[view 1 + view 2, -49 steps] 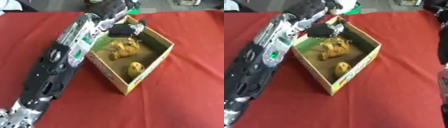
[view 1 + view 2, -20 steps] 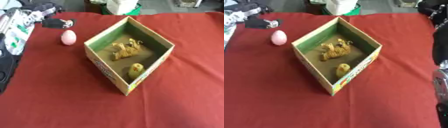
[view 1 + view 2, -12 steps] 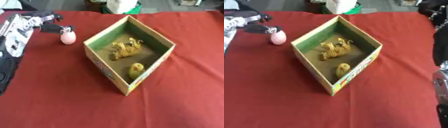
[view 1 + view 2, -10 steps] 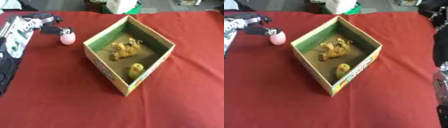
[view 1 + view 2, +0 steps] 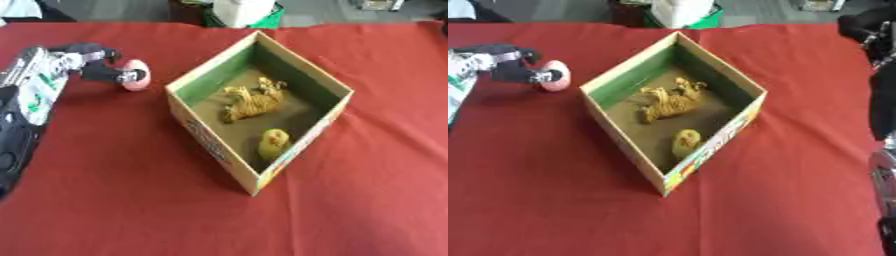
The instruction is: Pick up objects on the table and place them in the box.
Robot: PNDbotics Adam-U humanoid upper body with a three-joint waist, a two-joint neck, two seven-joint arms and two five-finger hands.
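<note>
Reaching in from the left, left hand [image 5: 92, 65] has fingers curled at the pink egg-shaped object [image 5: 136, 81] on the red tablecloth [image 5: 122, 200], just left of the box [image 5: 214, 145]. Can't tell if it's actually gripped or only touched. Risk: the rounded shape rolls away or slips out mid-lift. Box already holds a tiger toy [image 5: 249, 100] and a yellow figure [image 5: 274, 142]. Right arm is visible at the right edge.

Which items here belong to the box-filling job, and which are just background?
Job items:
- pink egg-shaped object, at the left hand
- box
- striped tiger toy, in the box
- yellow toy, in the box

Background:
- white and green object beyond the table
- red tablecloth
</note>
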